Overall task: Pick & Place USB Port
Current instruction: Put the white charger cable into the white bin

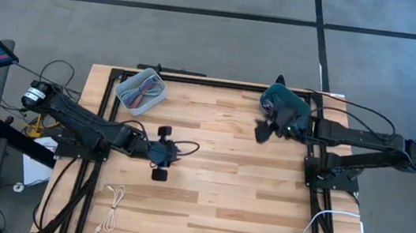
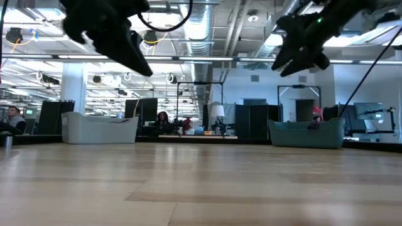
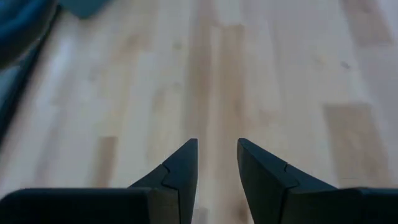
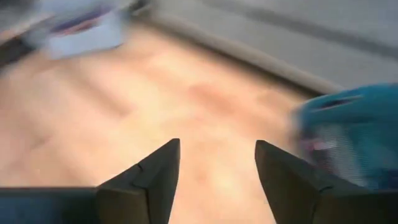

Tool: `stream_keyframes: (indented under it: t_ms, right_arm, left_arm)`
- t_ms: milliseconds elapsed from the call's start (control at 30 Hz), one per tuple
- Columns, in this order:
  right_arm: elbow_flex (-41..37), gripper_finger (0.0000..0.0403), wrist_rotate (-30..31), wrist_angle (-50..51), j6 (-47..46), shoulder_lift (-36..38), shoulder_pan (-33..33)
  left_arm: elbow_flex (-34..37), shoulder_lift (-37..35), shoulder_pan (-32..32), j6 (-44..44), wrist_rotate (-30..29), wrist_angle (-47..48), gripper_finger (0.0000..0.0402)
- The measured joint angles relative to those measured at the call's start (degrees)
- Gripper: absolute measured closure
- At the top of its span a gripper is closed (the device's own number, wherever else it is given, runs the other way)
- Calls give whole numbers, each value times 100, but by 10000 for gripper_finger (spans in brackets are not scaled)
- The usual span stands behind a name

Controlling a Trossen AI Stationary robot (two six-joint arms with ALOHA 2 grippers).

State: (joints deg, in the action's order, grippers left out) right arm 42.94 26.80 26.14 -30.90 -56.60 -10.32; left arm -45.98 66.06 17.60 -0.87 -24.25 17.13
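USB port as such cannot be made out; the one loose candidate is taken to be a white cable (image 1: 109,209).

The desk (image 1: 224,182) is seen bare across its middle. A grey bin (image 1: 139,91) holding coiled cables is set at its far edge and serves as reference. A teal bin (image 1: 283,102) is placed well apart from the grey bin, along the same far edge.

The white cable is laid well apart from the grey bin, almost straight toward the near edge, with its long axis running from far to near.

The left gripper (image 1: 162,153) is held above the desk between the grey bin and the cable, offset toward the teal bin; its jaws are parted with nothing between them. The right gripper (image 1: 266,130) is held just beside the teal bin, jaws spread wide and empty.

The left gripper is judged nearer the cable.
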Motion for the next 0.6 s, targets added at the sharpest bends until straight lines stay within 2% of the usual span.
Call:
stream_keyframes:
  t_ms: [133,200,333,600]
  right_arm:
    - [0,218,-1283,-4,-2,-2,329]
    - [0,226,-1614,-4,-2,-2,546]
    - [0,238,-1648,-6,0,-2,969]
    - [0,254,-1633,-8,0,-2,1294]
  left_arm:
    - [4,0,117,-7,702,288,288]
    - [4,0,208,-8,1131,365,288]
    - [4,0,368,-5,1742,343,288]
    - [4,0,396,38,1744,235,288]
